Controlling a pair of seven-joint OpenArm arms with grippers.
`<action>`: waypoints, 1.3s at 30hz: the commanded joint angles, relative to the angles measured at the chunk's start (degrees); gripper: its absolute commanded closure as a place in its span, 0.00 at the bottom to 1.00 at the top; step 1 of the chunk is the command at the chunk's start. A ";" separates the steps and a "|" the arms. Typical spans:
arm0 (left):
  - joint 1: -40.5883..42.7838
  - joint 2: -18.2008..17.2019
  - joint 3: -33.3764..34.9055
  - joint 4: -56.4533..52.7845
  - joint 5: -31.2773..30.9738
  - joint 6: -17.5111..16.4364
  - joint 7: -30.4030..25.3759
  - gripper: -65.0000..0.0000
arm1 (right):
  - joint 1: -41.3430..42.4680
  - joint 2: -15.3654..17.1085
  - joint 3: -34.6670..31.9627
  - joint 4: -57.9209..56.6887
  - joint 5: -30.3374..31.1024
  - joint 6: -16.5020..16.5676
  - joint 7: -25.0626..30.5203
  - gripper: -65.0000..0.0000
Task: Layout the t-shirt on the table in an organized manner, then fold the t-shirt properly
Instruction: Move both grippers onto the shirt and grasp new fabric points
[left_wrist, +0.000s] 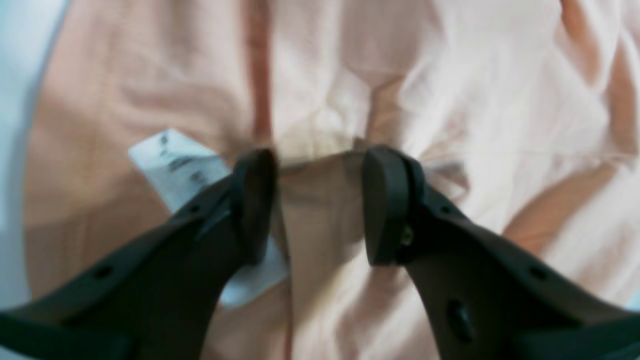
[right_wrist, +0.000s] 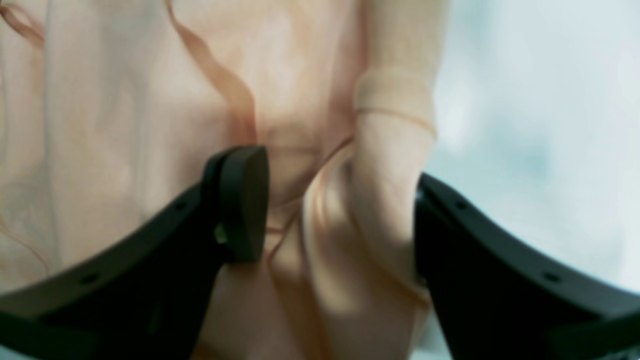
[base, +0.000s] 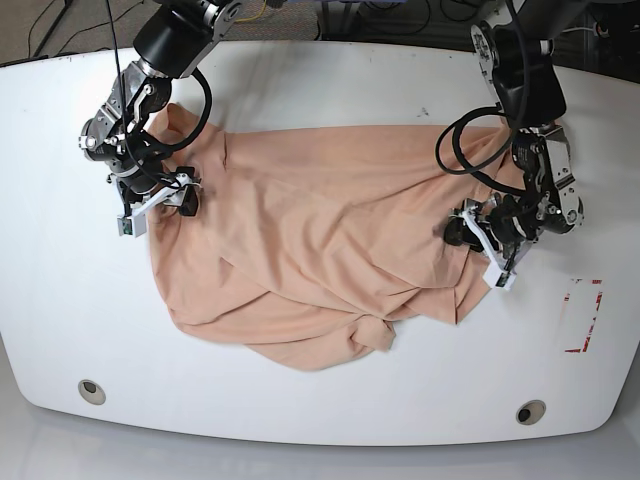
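The peach t-shirt (base: 320, 230) lies crumpled and spread across the middle of the white table (base: 300, 420), plain side up. My right gripper (base: 175, 200) is at the shirt's left edge. In the right wrist view the gripper (right_wrist: 332, 170) is open, with a rolled bunch of the shirt (right_wrist: 125, 100) between its jaws. My left gripper (base: 460, 232) is at the shirt's right edge. In the left wrist view it (left_wrist: 320, 160) is open astride a fold of the shirt (left_wrist: 150, 75), next to a white label (left_wrist: 175, 165).
Two round grommet holes (base: 91, 391) (base: 531, 412) sit near the table's front edge. A red-marked rectangle (base: 583, 315) lies at the front right. Bare table shows beside the shirt in both wrist views (left_wrist: 10, 75) (right_wrist: 525, 100). Cables hang behind the table's back edge.
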 joint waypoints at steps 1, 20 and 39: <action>-1.57 -0.33 0.44 0.91 -1.02 -0.10 -1.29 0.60 | 0.13 0.00 -0.09 0.25 -1.22 -0.12 -2.15 0.50; -1.39 -0.33 0.44 1.09 -1.29 -0.10 -1.12 1.00 | 0.31 0.00 -0.09 0.25 -1.22 -0.12 -2.15 0.51; -0.87 0.11 0.35 13.05 -1.46 -0.10 3.89 1.00 | 0.04 -0.26 -0.53 7.02 -1.57 -0.12 -2.86 0.98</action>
